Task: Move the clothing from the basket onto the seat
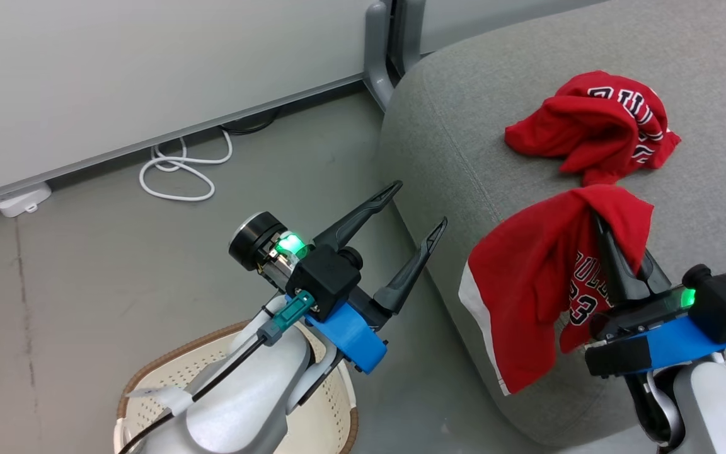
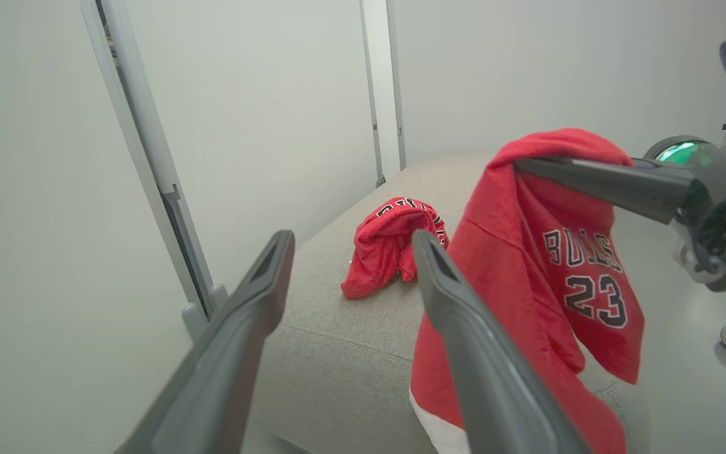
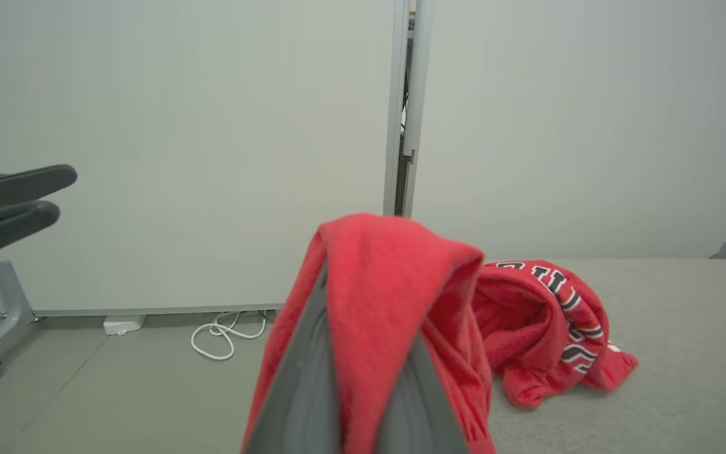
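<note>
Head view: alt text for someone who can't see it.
The right tool grips a red jersey at the edge of the grey sofa, where another red garment lies. The left tool is open, empty, near the basket.

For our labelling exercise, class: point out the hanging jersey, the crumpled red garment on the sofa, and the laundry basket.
hanging jersey (image 1: pixel 527 284), head view, on its plain red panel.
crumpled garment (image 1: pixel 580 129), head view, on its red middle fold.
basket (image 1: pixel 149 407), head view, on its perforated inner wall.

Lab-like test room, pale partition panels (image 1: pixel 149 63) on metal feet (image 1: pixel 377 63), grey floor (image 1: pixel 86 284), loose white cable (image 1: pixel 180 170), grey seat (image 1: pixel 464 126)
</note>
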